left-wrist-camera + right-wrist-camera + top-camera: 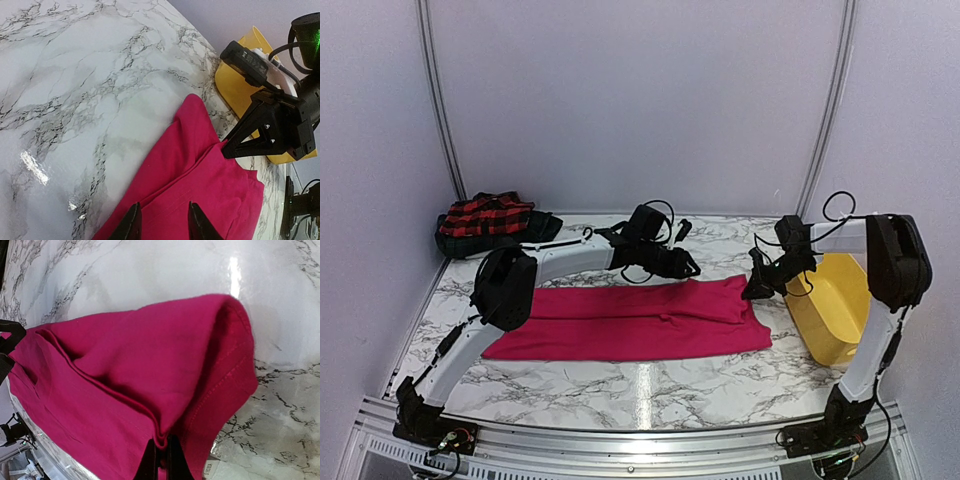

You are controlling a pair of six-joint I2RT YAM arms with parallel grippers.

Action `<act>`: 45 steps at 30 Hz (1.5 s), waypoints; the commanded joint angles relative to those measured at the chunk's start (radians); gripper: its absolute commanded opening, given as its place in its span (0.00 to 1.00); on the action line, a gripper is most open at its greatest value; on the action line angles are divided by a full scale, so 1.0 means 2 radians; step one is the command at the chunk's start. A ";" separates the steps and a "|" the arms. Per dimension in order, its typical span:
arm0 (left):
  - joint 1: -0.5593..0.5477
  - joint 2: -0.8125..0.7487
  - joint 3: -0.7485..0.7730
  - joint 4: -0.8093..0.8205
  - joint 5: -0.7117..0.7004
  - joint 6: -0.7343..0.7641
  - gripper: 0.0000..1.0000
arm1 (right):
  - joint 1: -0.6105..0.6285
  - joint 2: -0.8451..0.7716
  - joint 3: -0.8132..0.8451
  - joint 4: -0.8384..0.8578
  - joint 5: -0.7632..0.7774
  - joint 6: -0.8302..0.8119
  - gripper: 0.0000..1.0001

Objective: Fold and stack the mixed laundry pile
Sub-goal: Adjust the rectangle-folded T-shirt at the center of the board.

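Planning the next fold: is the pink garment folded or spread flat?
Folded: the pink garment lies as a long strip, and the right wrist view shows stacked layers at the end the right gripper pinches.

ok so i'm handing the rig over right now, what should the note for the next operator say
Left gripper: open, above the magenta garment.
Right gripper: shut on a fold at that garment's right end, near the yellow tub.
The magenta garment lies long across the table's middle. The checked garment and the dark plaid one lie folded in a stack at the far left corner.
Done: apparently one lengthwise fold of the magenta.
Left: finish it, stack it with the other two.
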State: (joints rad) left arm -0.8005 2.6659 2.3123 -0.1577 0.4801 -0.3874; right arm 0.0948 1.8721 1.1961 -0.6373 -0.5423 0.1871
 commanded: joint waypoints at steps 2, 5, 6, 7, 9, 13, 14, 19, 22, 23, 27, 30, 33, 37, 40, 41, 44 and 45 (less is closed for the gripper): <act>-0.002 0.002 0.013 0.017 0.007 0.001 0.34 | -0.001 -0.031 0.017 -0.007 -0.009 -0.006 0.00; 0.001 -0.013 0.007 0.018 -0.007 0.001 0.39 | -0.001 -0.048 0.016 -0.013 -0.019 -0.015 0.00; 0.003 -0.021 0.001 0.019 -0.011 0.002 0.43 | 0.000 -0.058 0.014 -0.016 -0.024 -0.018 0.00; 0.006 -0.029 -0.011 0.019 -0.016 0.003 0.49 | 0.002 -0.066 0.011 -0.018 -0.031 -0.022 0.00; 0.013 -0.050 -0.034 0.024 -0.023 0.005 0.55 | 0.006 -0.080 0.002 -0.019 -0.048 -0.029 0.00; 0.019 -0.104 -0.085 0.028 -0.050 0.029 0.85 | 0.030 -0.096 -0.026 -0.022 -0.076 -0.044 0.00; 0.019 -0.120 -0.101 0.029 -0.058 0.039 0.94 | 0.038 -0.099 -0.032 -0.025 -0.077 -0.051 0.00; 0.020 -0.202 -0.185 0.040 -0.099 0.076 0.99 | 0.077 -0.123 -0.072 -0.037 -0.068 -0.074 0.00; 0.022 -0.233 -0.234 0.058 -0.115 0.078 0.99 | 0.082 -0.133 -0.097 -0.043 -0.025 -0.066 0.02; 0.021 -0.238 -0.242 0.061 -0.117 0.078 0.99 | 0.082 -0.135 -0.103 -0.041 -0.006 -0.060 0.02; 0.019 -0.243 -0.259 0.070 -0.114 0.078 0.99 | 0.061 -0.138 -0.103 -0.028 0.032 -0.033 0.00; 0.013 -0.243 -0.274 0.074 -0.108 0.101 0.99 | 0.042 -0.140 -0.088 -0.019 0.034 -0.025 0.00; 0.002 -0.235 -0.283 0.074 -0.094 0.138 0.99 | 0.031 -0.128 -0.072 -0.017 0.035 -0.023 0.03; -0.017 -0.215 -0.277 0.069 -0.090 0.181 0.99 | 0.019 -0.112 -0.057 0.002 0.023 -0.014 0.18; -0.025 -0.203 -0.263 0.061 -0.099 0.178 0.99 | 0.018 -0.098 -0.042 -0.019 0.033 -0.020 0.29; -0.025 -0.203 -0.263 0.060 -0.104 0.173 0.99 | 0.018 -0.101 -0.043 -0.023 0.036 -0.021 0.30; -0.025 -0.209 -0.269 0.063 -0.117 0.170 0.99 | 0.018 -0.112 -0.046 -0.037 0.058 -0.020 0.36; -0.024 -0.210 -0.271 0.064 -0.119 0.170 0.99 | 0.017 -0.115 -0.048 -0.041 0.060 -0.020 0.37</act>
State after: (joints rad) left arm -0.8585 2.2478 1.7576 -0.0296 0.2749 -0.0654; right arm 0.1360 1.6611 1.0805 -0.6765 -0.4725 0.1459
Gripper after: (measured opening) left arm 0.988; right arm 0.346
